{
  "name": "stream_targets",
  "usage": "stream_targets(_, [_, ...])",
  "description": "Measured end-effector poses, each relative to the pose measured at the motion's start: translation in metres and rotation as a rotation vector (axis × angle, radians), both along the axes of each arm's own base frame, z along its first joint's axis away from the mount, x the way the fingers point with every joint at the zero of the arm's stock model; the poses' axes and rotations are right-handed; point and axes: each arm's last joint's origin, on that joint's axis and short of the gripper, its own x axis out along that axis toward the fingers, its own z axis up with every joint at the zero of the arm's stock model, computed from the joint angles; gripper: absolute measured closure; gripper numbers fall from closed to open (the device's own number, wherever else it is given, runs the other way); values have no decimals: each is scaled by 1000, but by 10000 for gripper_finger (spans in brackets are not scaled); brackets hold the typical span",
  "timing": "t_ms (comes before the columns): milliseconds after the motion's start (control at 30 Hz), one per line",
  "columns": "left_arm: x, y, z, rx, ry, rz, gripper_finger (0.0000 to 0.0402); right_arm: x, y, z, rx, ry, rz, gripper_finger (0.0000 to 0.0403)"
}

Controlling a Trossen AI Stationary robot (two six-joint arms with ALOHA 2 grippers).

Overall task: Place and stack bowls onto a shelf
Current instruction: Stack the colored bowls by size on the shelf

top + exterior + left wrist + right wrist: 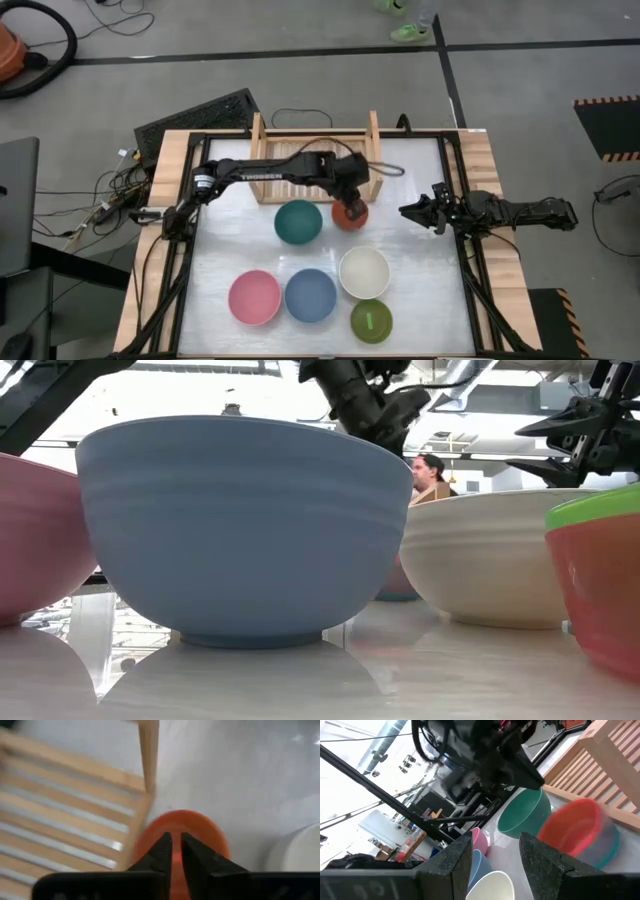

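The table [420,300] is a white top in a black frame, and at its far edge stands the wooden shelf [280,135], much of its slatted base hidden under the left arm. No bowl can be seen on the slats that show.

In the low view the blue bowl [235,525] fills most of the picture and blocks the middle of the table; the pink bowl [35,540] is cut off at one edge, and a green-rimmed bowl at the other edge shows only in part. A person shows far behind, between bowls.

From above, the teal bowl [298,222] sits near the shelf's front, the cream bowl [364,272] nearer the front of the table, and the olive bowl [371,320] just beside it. All look empty.

The left gripper [352,203] is closed above the red-orange bowl [350,216], just in front of the shelf's right end and tilted in the right wrist view.

The right gripper [412,211] waits at the table's right edge, fingers spread and empty.
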Motion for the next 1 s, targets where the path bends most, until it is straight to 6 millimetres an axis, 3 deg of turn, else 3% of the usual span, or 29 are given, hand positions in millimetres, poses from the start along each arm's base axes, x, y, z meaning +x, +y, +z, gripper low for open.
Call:
stream_targets(167, [2,-9,2,204,37,-149,303,0,0,0,-5,0,-2,214])
stream_targets(333, [-2,-6,-11,201,92,-114,208,0,0,0,-7,1,-3,214])
stream_targets(433, [-4,-1,-26,184,113,-97,178,0,0,0,-8,1,-4,214])
stream_targets(700, [-2,1,-52,211,97,-208,204,0,0,0,-8,1,-5,214])
stream_targets(1000, [-8,27,-65,217,105,-242,223,0,0,0,-7,0,-5,214])
